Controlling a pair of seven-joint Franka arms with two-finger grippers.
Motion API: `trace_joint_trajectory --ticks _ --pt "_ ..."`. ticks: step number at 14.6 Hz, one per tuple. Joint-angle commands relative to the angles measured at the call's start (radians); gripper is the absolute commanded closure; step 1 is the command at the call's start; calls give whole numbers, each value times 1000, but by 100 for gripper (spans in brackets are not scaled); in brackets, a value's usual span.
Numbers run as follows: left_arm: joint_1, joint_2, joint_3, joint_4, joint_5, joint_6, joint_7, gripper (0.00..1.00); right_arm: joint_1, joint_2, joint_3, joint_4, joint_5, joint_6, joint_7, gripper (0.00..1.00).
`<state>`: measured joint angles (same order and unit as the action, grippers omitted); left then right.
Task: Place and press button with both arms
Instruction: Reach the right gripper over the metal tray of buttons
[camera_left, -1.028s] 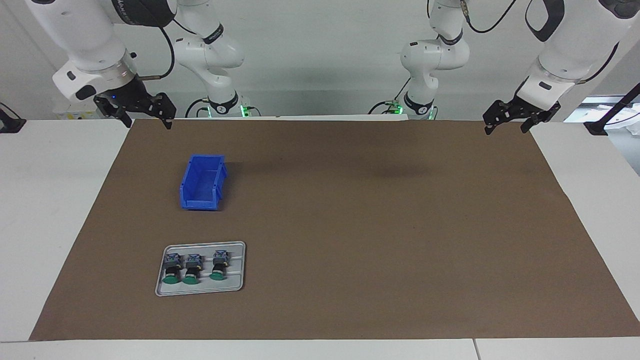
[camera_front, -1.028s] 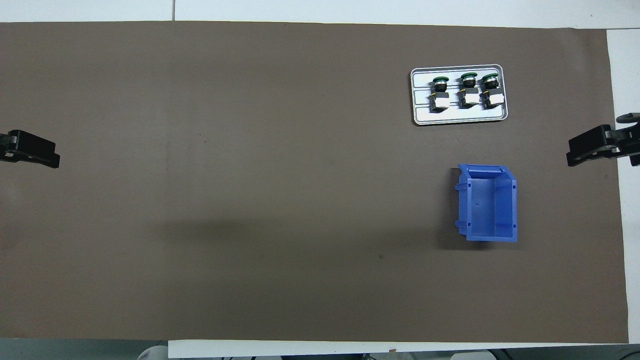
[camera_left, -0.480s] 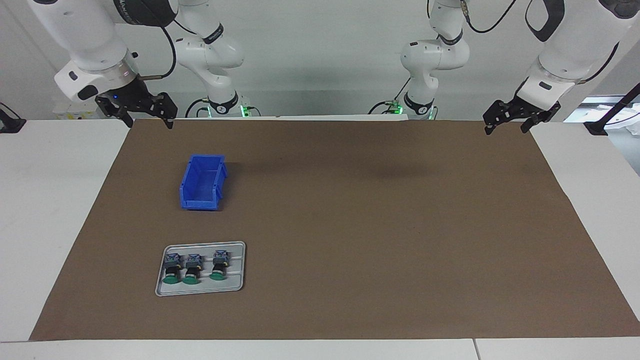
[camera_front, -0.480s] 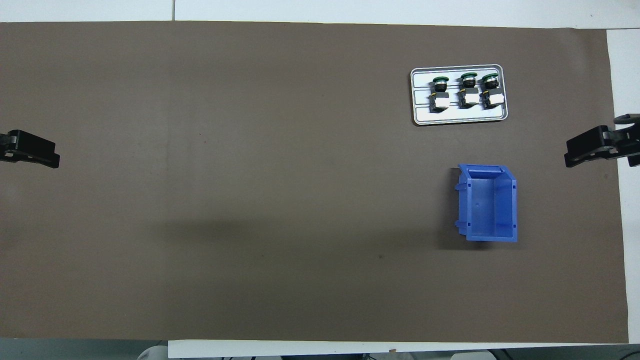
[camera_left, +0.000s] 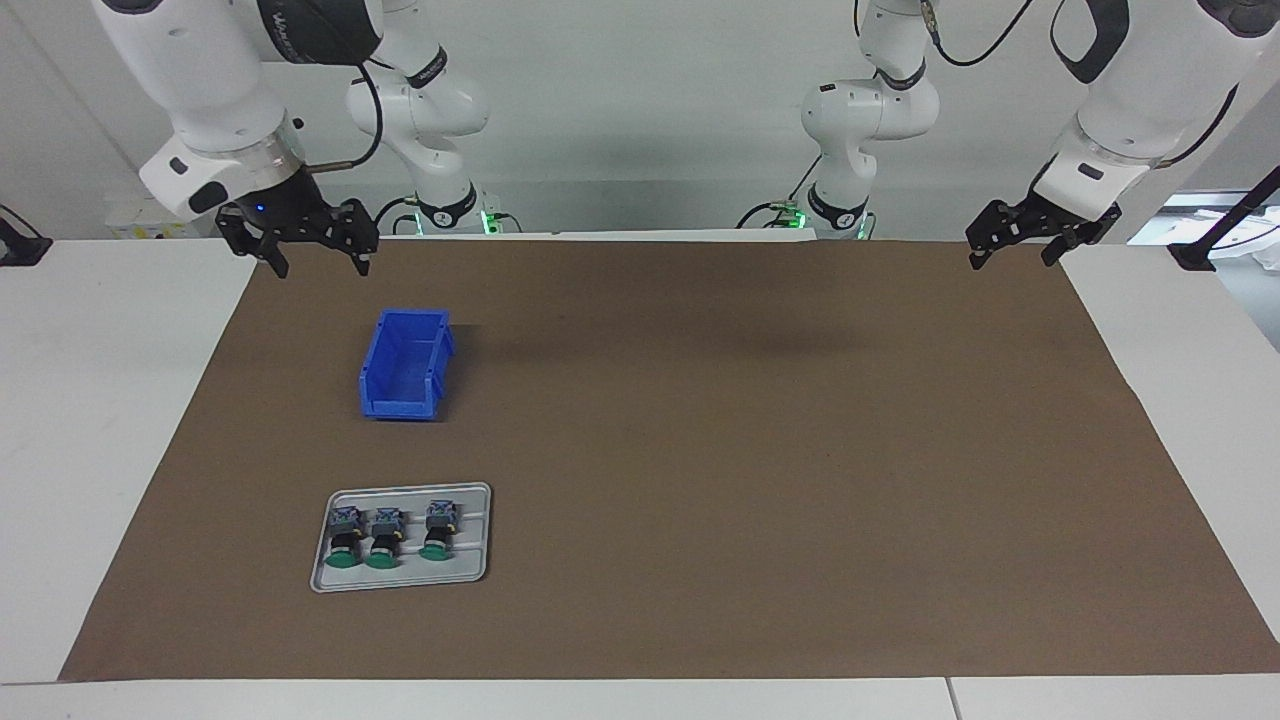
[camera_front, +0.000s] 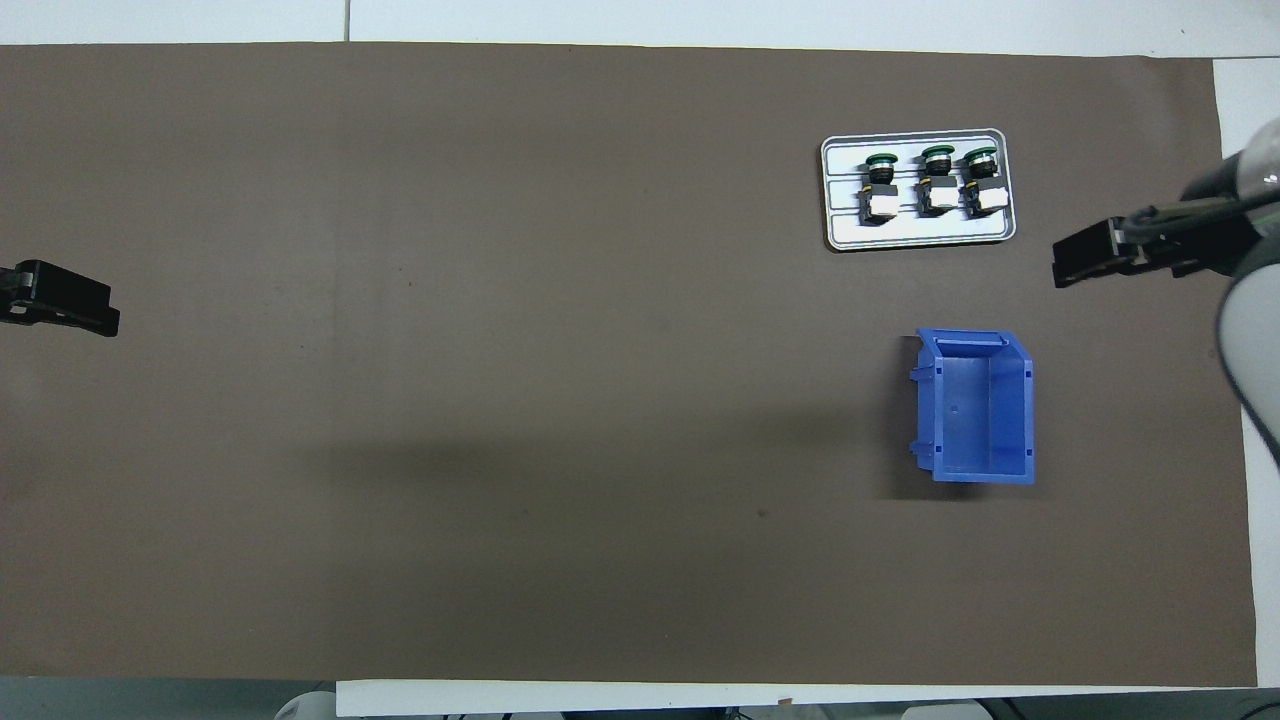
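- Brown mat (camera_left: 700, 450) covers most of the white table (camera_left: 100, 400), and everything of the task lies on it toward the right arm's end.
- Three green-capped buttons lie on their sides in a row on a grey tray (camera_left: 478, 500), caps pointing away from the robots. The button (camera_left: 437, 531) nearest the table's middle sits a little apart from the other two (camera_left: 362, 537), which lie just beside each other.
- Seen from overhead, the same tray (camera_front: 1005, 185) shows the three pale terminal blocks on the side nearer the robots.
- Blue plastic bin (camera_left: 405, 364) stands open side up, nearer to the robots than the tray and well apart from it; nothing shows inside it.
- Right hand (camera_left: 312, 250) hangs in the air over the mat at the right arm's end, fingers spread wide and holding nothing. In the overhead view the right hand (camera_front: 1085, 262) appears beside the tray, though its height is hard to judge there.
- Left hand (camera_left: 1010, 245) waits in the air over the mat's edge at the left arm's end, apparently open as well and empty; overhead only its tip (camera_front: 70, 300) shows.
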<state>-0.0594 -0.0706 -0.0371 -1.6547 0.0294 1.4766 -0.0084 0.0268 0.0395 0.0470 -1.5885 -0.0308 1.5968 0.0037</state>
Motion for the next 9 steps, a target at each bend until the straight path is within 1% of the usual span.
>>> trace_joint_trajectory --ticks 1,3,5,7,9 --pt "1 -28 3 -28 17 4 1 0 15 156 4 27 28 159 37 1" --pt "0 -28 3 -28 17 4 1 0 22 277 4 76 51 231 65 1" --pt "0 -28 5 -28 17 4 1 0 28 368 4 102 48 303 65 1" --pt "0 -28 5 -28 17 2 1 0 42 446 4 134 49 366 70 1" --pt "0 -28 3 -28 17 2 1 0 50 497 4 134 45 448 91 1"
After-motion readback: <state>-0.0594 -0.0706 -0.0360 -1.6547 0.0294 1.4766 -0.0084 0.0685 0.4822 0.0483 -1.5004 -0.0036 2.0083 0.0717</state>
